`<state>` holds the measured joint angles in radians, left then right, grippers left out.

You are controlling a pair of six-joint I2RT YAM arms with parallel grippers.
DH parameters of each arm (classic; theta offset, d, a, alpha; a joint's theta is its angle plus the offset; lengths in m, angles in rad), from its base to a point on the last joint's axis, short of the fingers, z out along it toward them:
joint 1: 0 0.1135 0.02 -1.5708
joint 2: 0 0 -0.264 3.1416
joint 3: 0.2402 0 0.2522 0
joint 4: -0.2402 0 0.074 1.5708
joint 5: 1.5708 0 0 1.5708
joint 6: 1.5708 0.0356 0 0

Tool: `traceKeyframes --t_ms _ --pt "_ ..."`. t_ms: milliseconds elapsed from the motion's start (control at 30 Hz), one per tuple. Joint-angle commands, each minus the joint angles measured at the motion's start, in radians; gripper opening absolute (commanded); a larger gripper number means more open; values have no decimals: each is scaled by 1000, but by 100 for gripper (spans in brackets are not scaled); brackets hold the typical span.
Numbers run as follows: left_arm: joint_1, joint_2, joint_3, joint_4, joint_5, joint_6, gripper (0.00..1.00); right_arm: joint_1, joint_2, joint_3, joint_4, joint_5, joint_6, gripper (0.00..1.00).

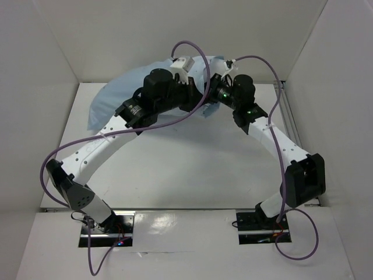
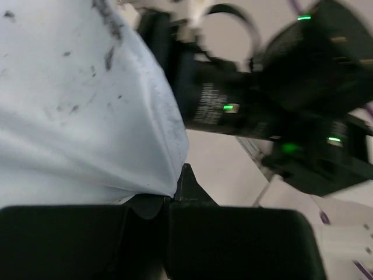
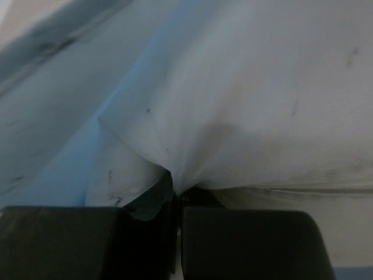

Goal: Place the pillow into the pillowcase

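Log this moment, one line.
left gripper: shut on pillowcase | right gripper: shut on pillowcase | both arms: reaching to far side of table

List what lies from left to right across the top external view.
From the left: left arm's elbow → bulk of the pillowcase → left hand → right hand → right arm's elbow.

Cameras: one overhead, two on wrists.
Top looks down from behind the arm bases (image 1: 108, 224) over the whole white table (image 1: 175, 169); wrist views sit close-up at the far side; right wrist shares the thin light blue fabric pillowcase (image 1: 111, 99) with top.
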<state>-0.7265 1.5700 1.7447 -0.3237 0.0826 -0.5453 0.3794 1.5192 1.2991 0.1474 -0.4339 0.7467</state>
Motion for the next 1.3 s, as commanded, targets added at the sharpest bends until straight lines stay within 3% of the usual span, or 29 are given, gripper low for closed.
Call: traceKeyframes --t_ms 0,167,467,533,600,733,800,867,933,967,1033,1100,1200,1267 --pt "-37 7 68 107 258 -21 0 62 102 -148 101 -40 43 0" --pt "-37 -19 19 132 279 -39 0 53 87 -224 145 -75 54 0" --pt "-71 -93 107 123 370 -70 0 35 -111 -291 46 -100 43 0" --pt "-71 -105 116 123 361 -70 0 35 -177 -291 -44 -111 19 0" --pt "-71 -105 134 85 323 -70 0 35 -255 -291 -215 -66 -51 17" --pt "-71 -70 185 -4 279 -41 0 35 -422 -310 -488 76 -165 73" --pt "-61 -70 197 -29 249 -28 0 35 -493 -282 -593 185 -223 80" --pt "-60 -79 208 -38 249 -19 0 26 -598 -239 -725 288 -243 80" --pt "-51 -90 208 -50 236 -19 0 26 -686 -228 -793 443 -266 73" --pt "-51 -90 208 -51 236 -19 0 26 -703 -219 -802 486 -279 60" --pt "-42 -100 208 -51 226 -19 0 26 -691 -219 -827 558 -340 61" --pt "-42 -100 217 -60 226 -19 0 26 -642 -208 -853 595 -374 79" --pt "-42 -100 226 -60 215 -10 0 26 -587 -207 -853 610 -414 84" --pt "-42 -100 236 -71 215 -10 0 26 -577 -231 -789 610 -428 93"
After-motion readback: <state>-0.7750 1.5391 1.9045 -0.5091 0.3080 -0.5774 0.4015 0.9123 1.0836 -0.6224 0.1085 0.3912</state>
